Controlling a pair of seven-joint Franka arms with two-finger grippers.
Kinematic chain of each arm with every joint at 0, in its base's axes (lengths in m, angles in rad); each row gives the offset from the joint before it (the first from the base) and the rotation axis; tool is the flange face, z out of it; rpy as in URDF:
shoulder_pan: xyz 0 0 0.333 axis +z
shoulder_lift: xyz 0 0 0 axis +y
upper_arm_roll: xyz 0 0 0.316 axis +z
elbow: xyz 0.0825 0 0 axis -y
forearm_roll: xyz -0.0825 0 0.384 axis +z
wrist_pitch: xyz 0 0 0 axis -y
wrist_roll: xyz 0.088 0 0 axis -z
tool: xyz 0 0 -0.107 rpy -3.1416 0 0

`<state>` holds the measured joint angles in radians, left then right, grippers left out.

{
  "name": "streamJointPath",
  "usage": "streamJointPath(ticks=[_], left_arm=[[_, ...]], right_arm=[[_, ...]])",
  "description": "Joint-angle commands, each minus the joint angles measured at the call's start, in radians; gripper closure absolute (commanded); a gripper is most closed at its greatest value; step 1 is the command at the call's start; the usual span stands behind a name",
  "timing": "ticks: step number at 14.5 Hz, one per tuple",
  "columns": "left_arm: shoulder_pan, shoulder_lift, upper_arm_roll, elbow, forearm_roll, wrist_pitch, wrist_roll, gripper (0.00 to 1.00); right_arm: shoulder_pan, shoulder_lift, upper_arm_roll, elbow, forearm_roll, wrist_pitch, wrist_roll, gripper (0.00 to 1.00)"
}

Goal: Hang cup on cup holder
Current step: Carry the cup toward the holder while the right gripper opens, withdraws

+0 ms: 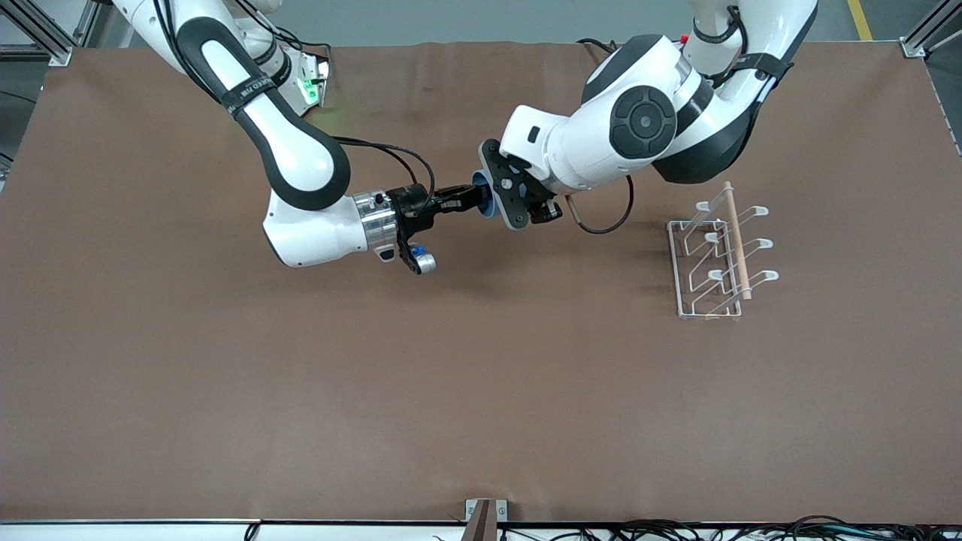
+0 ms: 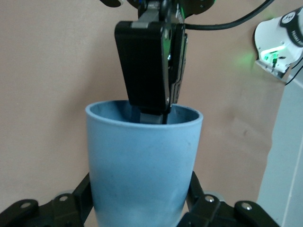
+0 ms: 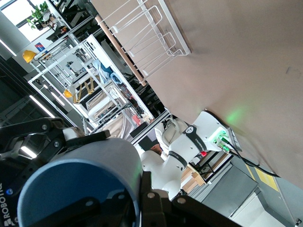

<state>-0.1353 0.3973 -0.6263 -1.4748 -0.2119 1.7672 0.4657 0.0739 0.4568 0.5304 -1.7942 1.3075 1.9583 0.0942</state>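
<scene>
Both grippers meet in the air over the middle of the table [image 1: 225,391], and the cup [image 1: 482,197] is between them. The right gripper [image 1: 472,198] pinches the rim: in the left wrist view one finger goes inside the cup [image 2: 142,165] and the other presses on the outside wall, so it is closed on the cup. The left gripper [image 1: 518,197] has its two fingers [image 2: 83,194] spread on either side of the lower body of the cup. They look very near or touching, but I cannot tell if they already press it.

I judge this as a handover, and the risk is in the timing. If the right gripper lets go before the left one squeezes firmly, the smooth tapered cup can slip out and fall. If both pull together, the cup may tilt in the grip.

The cup holder [image 1: 718,255] stands apart, toward the left arm's end of the table, with all prongs free. A plain brown mat covers the table. The right wrist view shows a lab room with metal frames [image 3: 71,90].
</scene>
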Motion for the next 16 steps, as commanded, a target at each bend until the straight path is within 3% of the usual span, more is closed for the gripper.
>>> streamJointPath(ticks=[1, 4, 6, 7, 9, 12, 16], left_arm=[[0.005, -0.003, -0.003, 0.01, 0.089, -0.05, 0.016, 0.88], [0.013, -0.02, 0.0, 0.011, 0.199, -0.133, 0.051, 0.92], [0.023, -0.04, 0.0, 0.011, 0.299, -0.214, 0.068, 0.93], [0.019, -0.049, -0.003, 0.01, 0.4, -0.247, 0.123, 1.0], [0.005, -0.055, -0.03, 0.008, 0.621, -0.331, 0.253, 1.0], [0.014, -0.043, -0.036, -0.008, 0.766, -0.491, 0.264, 0.99], [0.017, 0.008, -0.033, -0.11, 1.015, -0.531, 0.261, 0.97]], right_arm=[[-0.023, -0.044, 0.025, -0.025, 0.016, -0.004, 0.019, 0.0], [-0.038, -0.095, 0.013, -0.03, 0.001, 0.007, 0.083, 0.0], [-0.071, -0.153, -0.007, -0.034, -0.119, 0.017, 0.166, 0.0], [-0.072, -0.179, -0.045, -0.034, -0.219, 0.017, 0.215, 0.0], [-0.072, -0.219, -0.108, -0.034, -0.386, 0.016, 0.28, 0.0], [-0.074, -0.26, -0.209, -0.03, -0.742, 0.005, 0.326, 0.0], [-0.077, -0.279, -0.369, 0.03, -1.142, 0.001, 0.302, 0.0]])
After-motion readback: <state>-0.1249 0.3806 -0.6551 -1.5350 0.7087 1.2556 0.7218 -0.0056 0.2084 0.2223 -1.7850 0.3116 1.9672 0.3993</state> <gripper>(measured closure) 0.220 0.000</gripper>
